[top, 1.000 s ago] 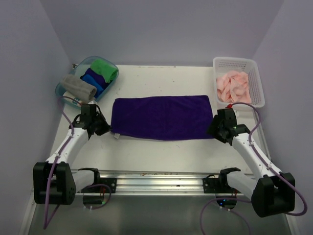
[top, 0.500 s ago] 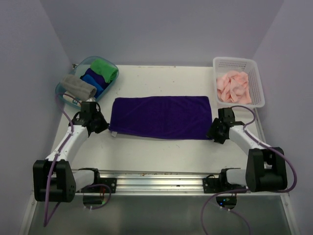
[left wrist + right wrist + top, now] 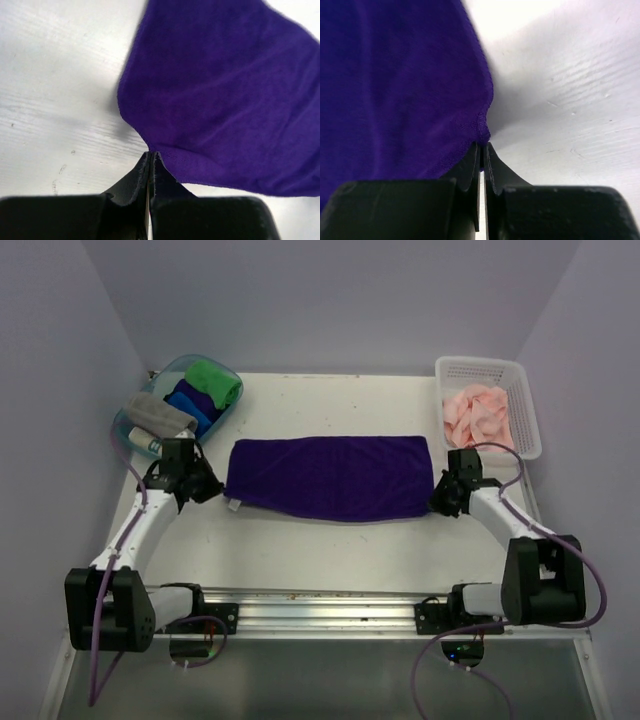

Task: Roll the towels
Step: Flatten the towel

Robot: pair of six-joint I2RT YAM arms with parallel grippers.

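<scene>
Bare table (image 3: 330, 405) lies open beyond the purple towel (image 3: 330, 477), between the clear bin (image 3: 172, 370) of rolled towels at far left and the white basket (image 3: 527, 410) at far right. A second bare strip runs between the towel's near edge and the metal rail (image 3: 320, 600). The bin stands just behind the left gripper (image 3: 218, 495), the basket just behind the right gripper (image 3: 435, 506). The left wall (image 3: 60, 390) and right wall (image 3: 600, 360) hem in both table edges.

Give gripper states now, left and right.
Left gripper: closed on the purple towel, left corner.
Right gripper: closed on the same towel, right corner.
</scene>
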